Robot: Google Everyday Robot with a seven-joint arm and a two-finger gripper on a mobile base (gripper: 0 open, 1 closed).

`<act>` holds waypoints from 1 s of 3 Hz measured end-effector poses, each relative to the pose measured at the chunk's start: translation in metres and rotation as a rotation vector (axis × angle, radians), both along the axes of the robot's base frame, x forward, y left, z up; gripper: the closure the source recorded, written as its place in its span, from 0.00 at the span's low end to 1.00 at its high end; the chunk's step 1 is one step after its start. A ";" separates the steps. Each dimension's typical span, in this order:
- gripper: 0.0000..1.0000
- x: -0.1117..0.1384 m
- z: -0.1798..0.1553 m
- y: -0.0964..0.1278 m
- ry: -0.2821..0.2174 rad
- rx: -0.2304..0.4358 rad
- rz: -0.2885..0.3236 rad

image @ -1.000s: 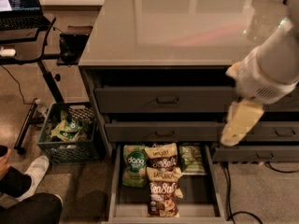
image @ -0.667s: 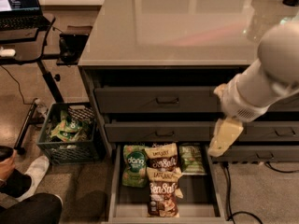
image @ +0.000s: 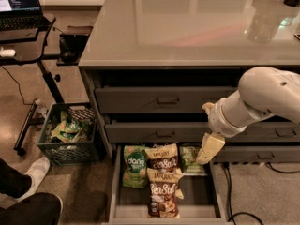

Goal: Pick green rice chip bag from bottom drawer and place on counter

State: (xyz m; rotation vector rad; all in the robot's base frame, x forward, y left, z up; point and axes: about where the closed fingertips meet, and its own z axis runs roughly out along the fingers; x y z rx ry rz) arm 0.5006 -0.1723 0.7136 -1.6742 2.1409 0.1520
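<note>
The green rice chip bag (image: 135,165) lies flat at the left end of the open bottom drawer (image: 114,191), its white "dang" lettering facing up. My gripper (image: 208,149) hangs on the white arm (image: 262,97) over the drawer's right end, just above a smaller pale-green bag (image: 190,159) and well to the right of the green rice chip bag. It holds nothing that I can see. The glossy grey counter (image: 187,27) tops the cabinet above.
Two brown-and-cream bags (image: 164,184) lie in the middle of the drawer. Two shut drawers (image: 164,100) sit above it. A crate of green bags (image: 70,135), a black laptop desk (image: 28,41) and a person's leg and shoe (image: 33,172) are at the left. Cables (image: 234,191) run on the floor at the right.
The arm has swung left and down, bringing the gripper from in front of the middle drawers to just over the open drawer's right end. The bags have not moved.
</note>
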 end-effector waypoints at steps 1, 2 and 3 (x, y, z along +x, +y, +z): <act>0.00 0.000 0.000 0.000 0.000 0.000 0.000; 0.00 0.000 -0.034 0.010 -0.006 0.007 0.004; 0.00 0.008 -0.110 0.026 -0.008 0.018 0.013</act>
